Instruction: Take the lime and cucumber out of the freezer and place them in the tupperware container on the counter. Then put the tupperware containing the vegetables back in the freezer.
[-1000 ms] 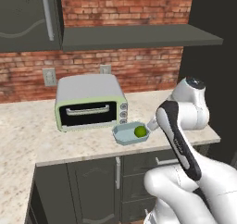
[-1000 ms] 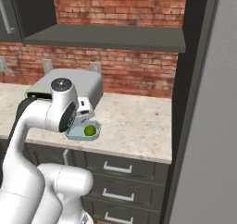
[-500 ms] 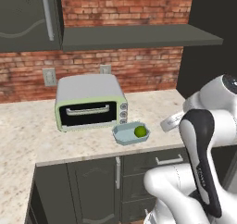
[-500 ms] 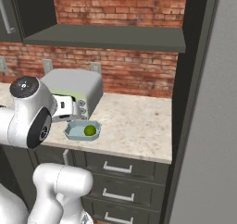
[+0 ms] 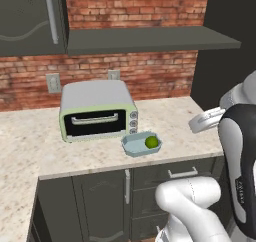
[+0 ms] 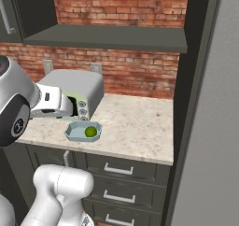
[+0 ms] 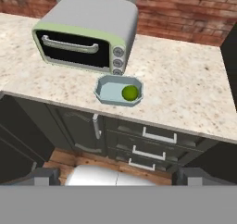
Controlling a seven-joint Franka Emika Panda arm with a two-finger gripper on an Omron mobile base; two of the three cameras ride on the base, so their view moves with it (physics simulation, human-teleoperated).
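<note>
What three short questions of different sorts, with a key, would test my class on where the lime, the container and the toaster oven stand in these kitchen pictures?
1. True or false: the lime lies inside the tupperware container.
2. Multiple choice: the container sits on the counter (A) on top of the toaster oven, (B) just in front of the oven's knob end, (C) inside an open drawer.
3. Fill in: the toaster oven's door is ____.

Key: 1 true; 2 B; 3 closed.
</note>
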